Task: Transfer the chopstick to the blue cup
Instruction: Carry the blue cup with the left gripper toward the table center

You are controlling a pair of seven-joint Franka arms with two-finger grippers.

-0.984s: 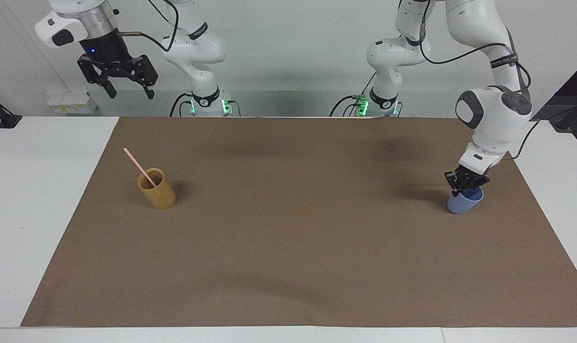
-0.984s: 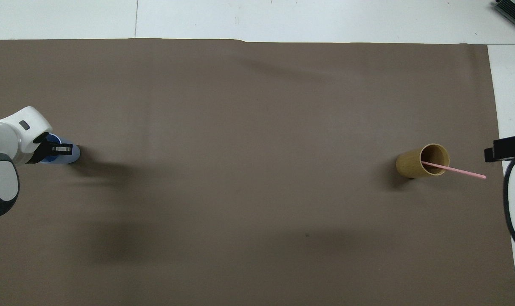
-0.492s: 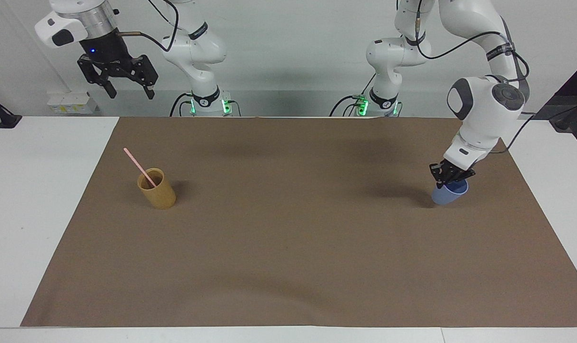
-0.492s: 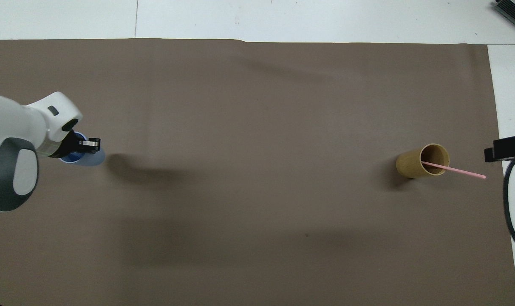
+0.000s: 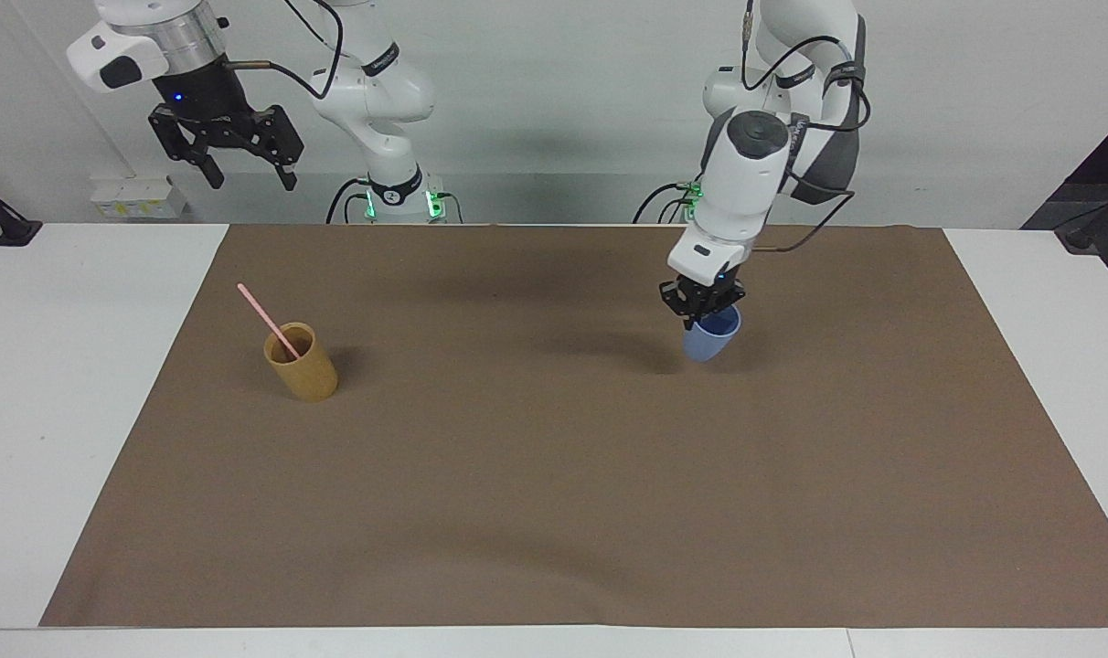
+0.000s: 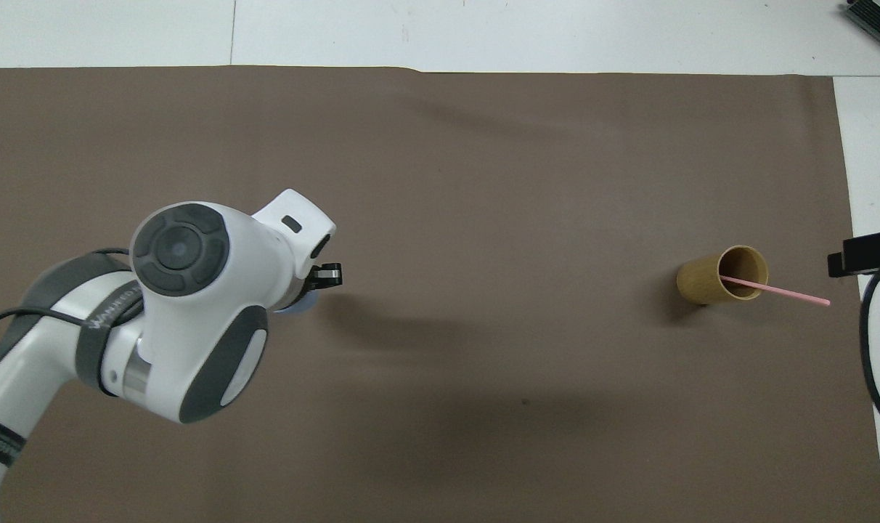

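The blue cup (image 5: 713, 338) hangs tilted just over the brown mat (image 5: 554, 475) near the middle of the table, a little toward the left arm's end. My left gripper (image 5: 703, 313) is shut on its rim. From overhead the left arm hides nearly all of the cup (image 6: 300, 307). One pale pink chopstick (image 5: 263, 314) leans in the tan cup (image 5: 303, 367) toward the right arm's end, its top sticking out past the rim (image 6: 796, 294). My right gripper (image 5: 246, 172) waits open, high over the table's edge at that end.
The tan cup (image 6: 705, 282) stands upright on the mat. White tabletop (image 5: 79, 384) borders the mat at both ends. A black cable loop (image 6: 872, 363) hangs from the right arm.
My left gripper has carried the blue cup from the left arm's end of the mat toward the middle of the table. The right arm, tan cup and chopstick have not moved.
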